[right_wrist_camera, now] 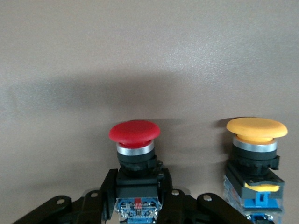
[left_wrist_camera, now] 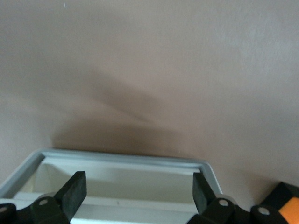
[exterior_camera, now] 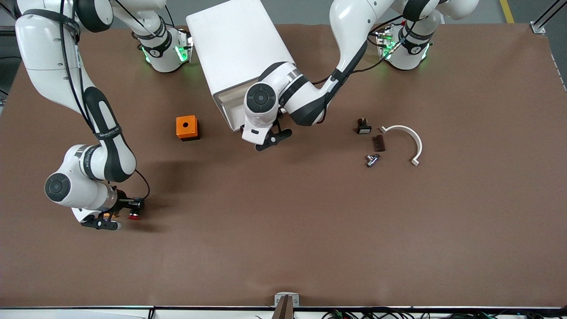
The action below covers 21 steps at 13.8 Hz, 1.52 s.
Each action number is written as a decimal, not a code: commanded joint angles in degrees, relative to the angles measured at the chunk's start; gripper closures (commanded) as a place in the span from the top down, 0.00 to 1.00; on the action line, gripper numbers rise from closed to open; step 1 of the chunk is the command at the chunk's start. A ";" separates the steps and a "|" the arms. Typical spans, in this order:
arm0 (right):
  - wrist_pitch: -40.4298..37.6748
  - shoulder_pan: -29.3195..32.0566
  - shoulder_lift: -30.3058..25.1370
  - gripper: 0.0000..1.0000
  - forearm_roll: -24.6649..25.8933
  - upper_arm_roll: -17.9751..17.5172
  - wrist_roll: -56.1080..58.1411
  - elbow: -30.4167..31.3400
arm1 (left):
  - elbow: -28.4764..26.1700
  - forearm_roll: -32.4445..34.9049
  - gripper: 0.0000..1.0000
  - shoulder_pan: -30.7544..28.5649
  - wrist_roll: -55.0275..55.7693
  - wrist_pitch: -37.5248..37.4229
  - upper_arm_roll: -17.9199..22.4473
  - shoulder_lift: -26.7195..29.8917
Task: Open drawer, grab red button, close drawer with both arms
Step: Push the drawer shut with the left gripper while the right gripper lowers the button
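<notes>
The white cabinet (exterior_camera: 239,48) stands near the arms' bases, and one drawer (exterior_camera: 227,101) is pulled partly out of its front. My left gripper (exterior_camera: 267,138) hangs over that drawer's front end. In the left wrist view, my left gripper (left_wrist_camera: 138,193) is open, with the drawer's grey rim (left_wrist_camera: 126,157) and pale inside between the fingers, which grip nothing. My right gripper (exterior_camera: 134,205) is low over the table at the right arm's end, shut on the button (exterior_camera: 133,216). The right wrist view shows the button's red cap (right_wrist_camera: 134,132) pointing away from my right gripper (right_wrist_camera: 138,187), which clamps its black body.
A yellow-capped button (right_wrist_camera: 256,135) sits close beside the held one. A small orange box with a hole (exterior_camera: 187,127) lies beside the cabinet. Toward the left arm's end lie a black-and-white part (exterior_camera: 363,127), a brown block (exterior_camera: 378,143), a metal fitting (exterior_camera: 372,160) and a white curved piece (exterior_camera: 417,138).
</notes>
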<state>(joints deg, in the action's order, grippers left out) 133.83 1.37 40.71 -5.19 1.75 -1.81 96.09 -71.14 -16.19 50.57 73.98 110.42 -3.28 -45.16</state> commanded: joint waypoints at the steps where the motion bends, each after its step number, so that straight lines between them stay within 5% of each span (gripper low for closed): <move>1: 0.38 0.21 -0.72 0.01 -2.01 -0.78 0.31 2.69 | -2.07 -2.17 1.00 0.14 1.87 0.15 -1.46 1.13; 13: -1.02 -0.06 -1.51 0.05 -2.63 -1.57 -0.57 4.19 | -4.71 -14.12 1.00 0.05 2.22 0.24 -2.52 0.77; 21: -5.77 0.03 -4.32 0.06 -3.60 -1.49 -0.04 3.84 | -4.54 -13.70 1.00 -0.83 0.91 0.68 -2.17 1.48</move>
<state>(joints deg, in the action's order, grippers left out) 127.65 1.14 38.21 -7.79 0.45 -2.02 98.13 -75.06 -29.00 50.15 75.51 110.74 -5.48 -45.13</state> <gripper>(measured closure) 0.590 0.000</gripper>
